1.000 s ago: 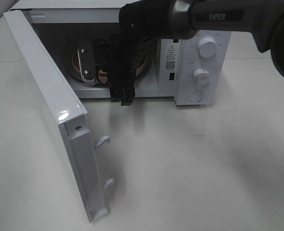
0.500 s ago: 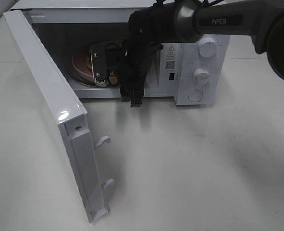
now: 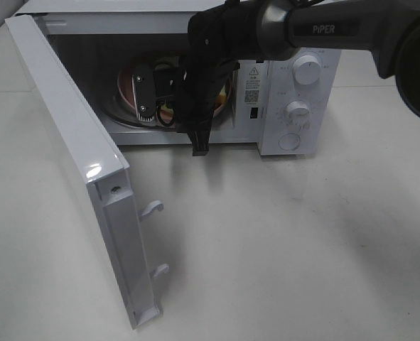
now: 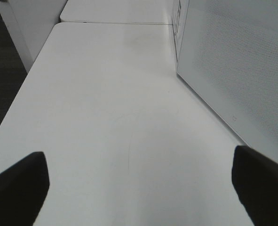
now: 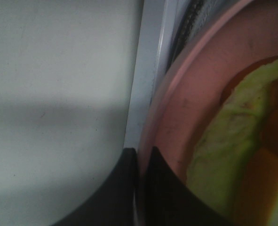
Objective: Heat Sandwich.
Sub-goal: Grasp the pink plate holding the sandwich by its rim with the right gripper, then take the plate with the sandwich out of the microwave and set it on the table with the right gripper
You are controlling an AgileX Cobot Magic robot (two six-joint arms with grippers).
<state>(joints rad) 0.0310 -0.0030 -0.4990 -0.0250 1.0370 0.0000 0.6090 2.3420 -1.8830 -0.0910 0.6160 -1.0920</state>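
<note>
Exterior high: microwave (image 3: 295,78) on the desk (image 3: 302,249), door (image 3: 67,142) swung wide. The right arm reaches into the cavity, with the right claw (image 3: 147,106) at the pink plate (image 3: 123,89). The arm hides most of what the plate carries.

Left wrist: left claw (image 4: 139,188) released, holding nothing, low over the desk outside the microwave, well apart from the plate.

Right wrist: right claw clenched, and the plate rim seems pinched between its tips. The sandwich (image 5: 228,155) sits on the plate inside the cavity, just inward of the tips, toward the plate's middle. Its long axis is unreadable. The right arm is much nearer, so any nudge of the plate likely falls to it.
</note>
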